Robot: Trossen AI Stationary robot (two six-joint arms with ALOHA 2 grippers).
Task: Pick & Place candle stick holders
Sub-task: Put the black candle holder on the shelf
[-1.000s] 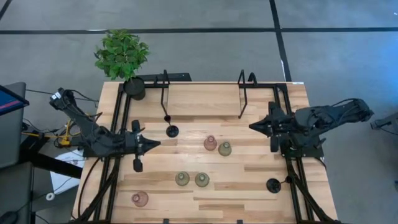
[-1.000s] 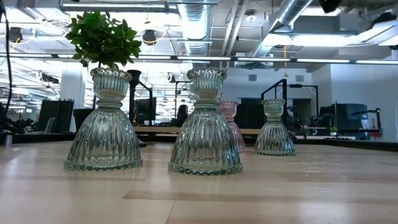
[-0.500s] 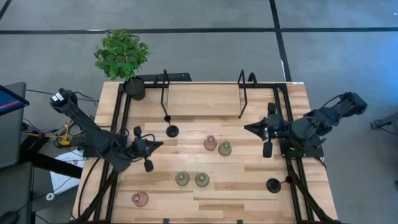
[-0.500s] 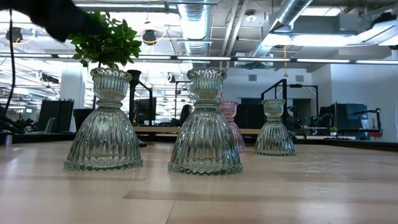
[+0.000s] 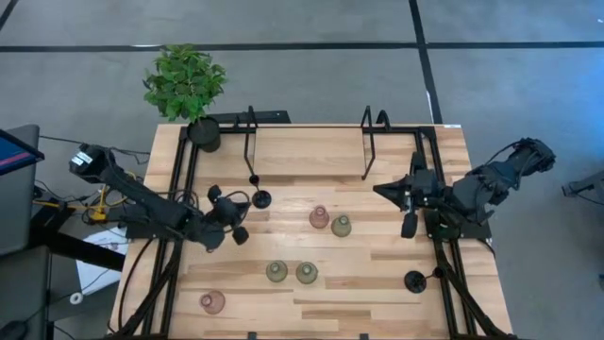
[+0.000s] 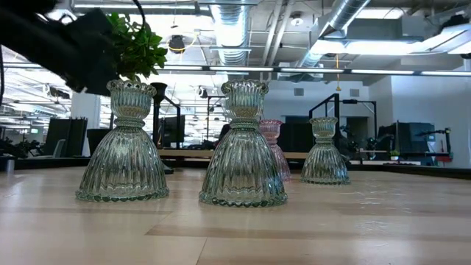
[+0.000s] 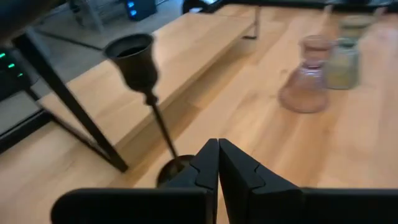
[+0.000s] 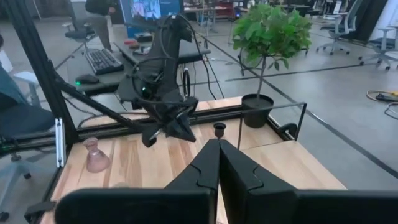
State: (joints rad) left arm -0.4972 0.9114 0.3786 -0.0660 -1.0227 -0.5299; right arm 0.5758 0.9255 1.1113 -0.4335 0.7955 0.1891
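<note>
My left hand (image 5: 247, 201) is pinched narrow and empty, its tips just beside the black thin-stemmed holder (image 5: 260, 196), which stands upright toward 11 o'clock from the desk's (image 5: 396, 269) centre. In the left wrist view that holder's stem (image 7: 158, 127) rises to the left of the closed fingertips (image 7: 208, 163). I judge this the risk: with the fingers together, any push to that side would nudge the slim stem and topple it, and it could roll into the wire frame (image 5: 251, 142) behind.

My right hand (image 5: 377, 190) is also shut and empty, hovering near 2 o'clock. The second black holder (image 5: 414, 280) sits at 4 o'clock beside that arm's base, where a sweeping elbow might clip it.

The pink (image 5: 319, 217) and green (image 5: 341, 226) glass holders stand close together at centre; two green ones (image 5: 292, 273) sit at 6 o'clock and another pink (image 5: 212, 302) at 7. Reaching between such tight pairs could knock a neighbour.
</note>
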